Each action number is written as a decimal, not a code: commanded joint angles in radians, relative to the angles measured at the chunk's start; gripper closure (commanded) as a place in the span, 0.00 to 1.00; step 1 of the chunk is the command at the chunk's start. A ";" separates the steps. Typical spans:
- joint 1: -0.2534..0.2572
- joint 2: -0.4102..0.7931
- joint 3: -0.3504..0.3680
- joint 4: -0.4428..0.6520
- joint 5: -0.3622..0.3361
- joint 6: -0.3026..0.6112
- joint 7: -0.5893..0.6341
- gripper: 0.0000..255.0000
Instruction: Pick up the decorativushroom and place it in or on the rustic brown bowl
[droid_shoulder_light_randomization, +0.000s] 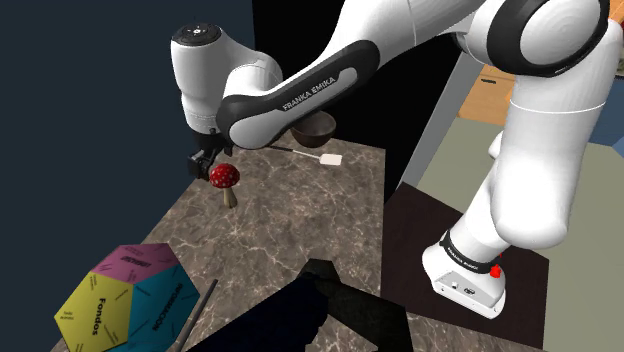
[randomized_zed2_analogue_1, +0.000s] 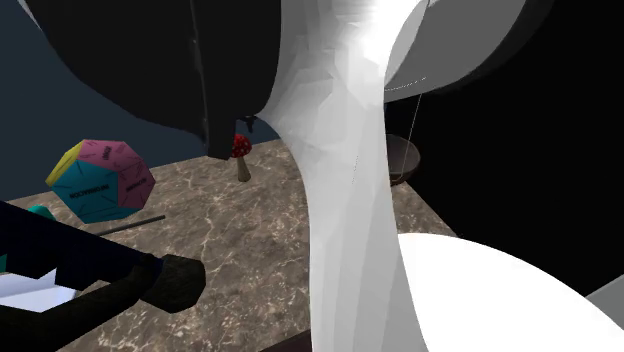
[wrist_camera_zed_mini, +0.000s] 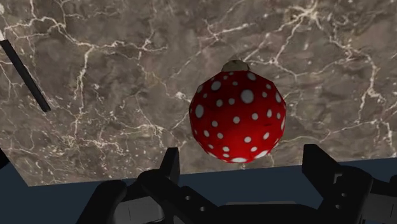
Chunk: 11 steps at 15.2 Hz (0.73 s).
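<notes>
The red-capped mushroom (randomized_zed2_analogue_1: 241, 146) stands on the marble top (randomized_zed2_analogue_1: 260, 235) between a many-coloured polyhedron (randomized_zed2_analogue_1: 100, 180) and a dark bowl (randomized_zed2_analogue_1: 403, 160).

A brown marble countertop (droid_shoulder_light_randomization: 290, 225) with pale veins carries a many-sided ball (droid_shoulder_light_randomization: 125, 300) at the shoulder view's lower left. Its faces are yellow, pink and teal and printed with words. A thin dark rod (droid_shoulder_light_randomization: 197, 308) lies flat just beside the ball. Farther back lies a small white paddle (droid_shoulder_light_randomization: 328, 158) on a thin handle. A dark blue wall (droid_shoulder_light_randomization: 80, 100) stands behind the countertop, next to a black area (droid_shoulder_light_randomization: 295, 35).
</notes>
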 joint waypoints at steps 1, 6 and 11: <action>0.003 0.019 -0.006 0.000 -0.012 0.018 0.008 0.00; 0.007 0.052 -0.016 -0.001 -0.031 0.049 0.019 0.00; 0.007 0.052 -0.016 -0.001 -0.031 0.049 0.019 0.00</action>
